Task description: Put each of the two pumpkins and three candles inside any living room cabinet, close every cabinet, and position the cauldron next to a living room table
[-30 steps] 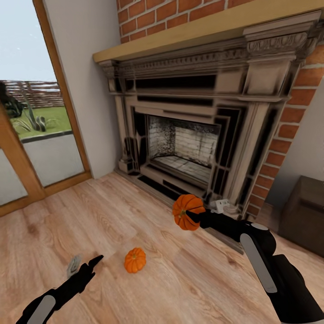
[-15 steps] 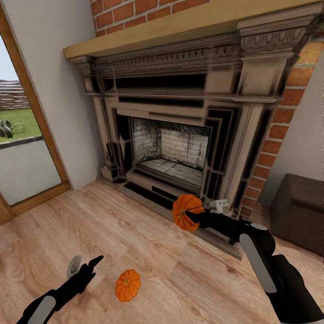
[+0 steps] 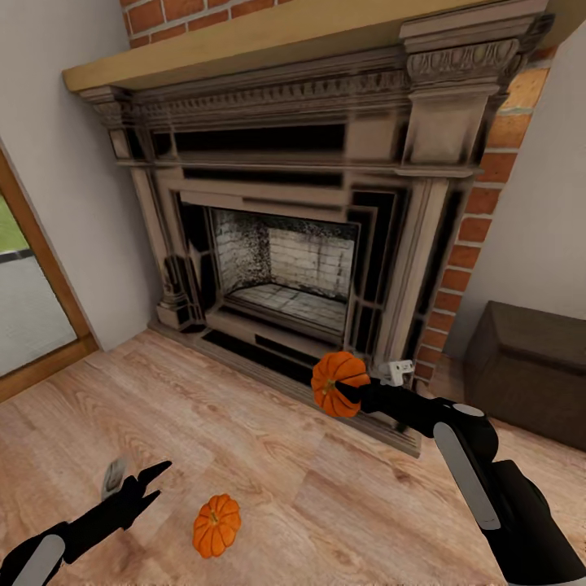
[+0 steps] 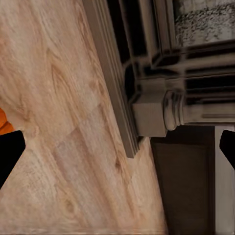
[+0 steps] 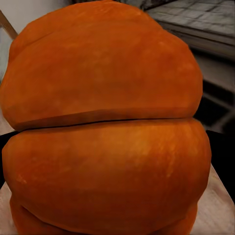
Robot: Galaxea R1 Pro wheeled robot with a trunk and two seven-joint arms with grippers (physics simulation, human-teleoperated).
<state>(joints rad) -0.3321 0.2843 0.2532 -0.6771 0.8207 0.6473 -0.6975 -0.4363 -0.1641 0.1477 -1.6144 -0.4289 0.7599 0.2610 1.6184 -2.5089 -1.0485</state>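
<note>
My right gripper (image 3: pixel 340 392) is shut on a ribbed orange pumpkin (image 3: pixel 335 379) and holds it in the air in front of the fireplace; up close the pumpkin (image 5: pixel 105 122) covers the right wrist view. The second pumpkin (image 3: pixel 216 525) lies on the wooden floor near me, just right of my left gripper (image 3: pixel 143 482), which is open with nothing between its fingers. A sliver of that pumpkin (image 4: pixel 4 122) shows at the edge of the left wrist view. A dark-brown low cabinet (image 3: pixel 529 366) stands at the right against the wall. The candles are out of view.
A large carved fireplace (image 3: pixel 285 244) with a brick surround fills the wall ahead, its hearth step (image 3: pixel 325 382) jutting onto the floor. A glass door with a wooden frame (image 3: pixel 41 268) is at the left. Wooden floor (image 3: pixel 244 439) lies between me and the hearth.
The whole view has swung to the right, so the camera moved: door and fireplace slid left and more of the cabinet shows. The right gripper keeps hold of its pumpkin.
</note>
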